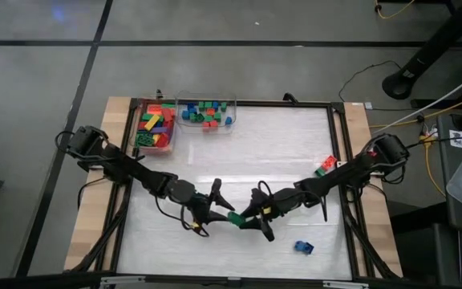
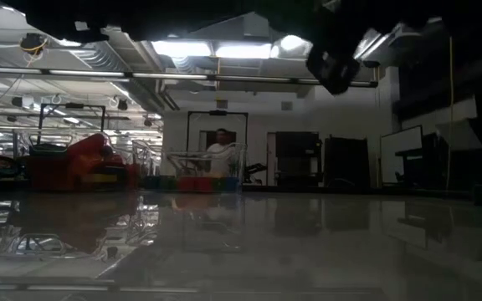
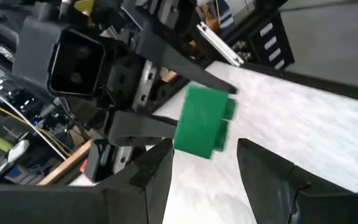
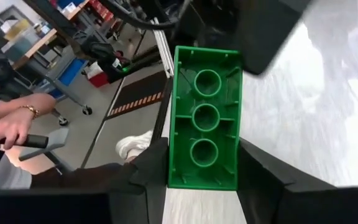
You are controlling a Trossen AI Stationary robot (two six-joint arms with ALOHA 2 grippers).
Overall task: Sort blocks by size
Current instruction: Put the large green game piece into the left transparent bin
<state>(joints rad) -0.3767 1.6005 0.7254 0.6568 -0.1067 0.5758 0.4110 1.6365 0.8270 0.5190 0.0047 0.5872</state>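
Note:
My right gripper (image 1: 247,217) is shut on a long green block (image 1: 235,218) above the table's near middle. In the right wrist view the block (image 4: 205,118) shows its hollow underside with three tubes. My left gripper (image 1: 215,207) is open right beside it, on the block's left. In the left wrist view its two fingers (image 3: 148,177) stand just short of the block (image 3: 201,121), one on either side, without touching it. Two clear bins at the far left hold sorted blocks. My right gripper pinches the green block's two long sides (image 4: 174,173) between its two fingers, near the end closest to the wrist. The fingers come about level from the table's right and lie along the block. The block sticks out past the fingertips toward the left gripper, lifted clear of the table.
One bin (image 1: 156,128) holds longer blocks, the other (image 1: 207,112) short ones. A red and a green block (image 1: 325,166) lie near the right edge, a blue one (image 1: 304,247) at the near right. A person's hand (image 4: 11,127) shows beyond the table.

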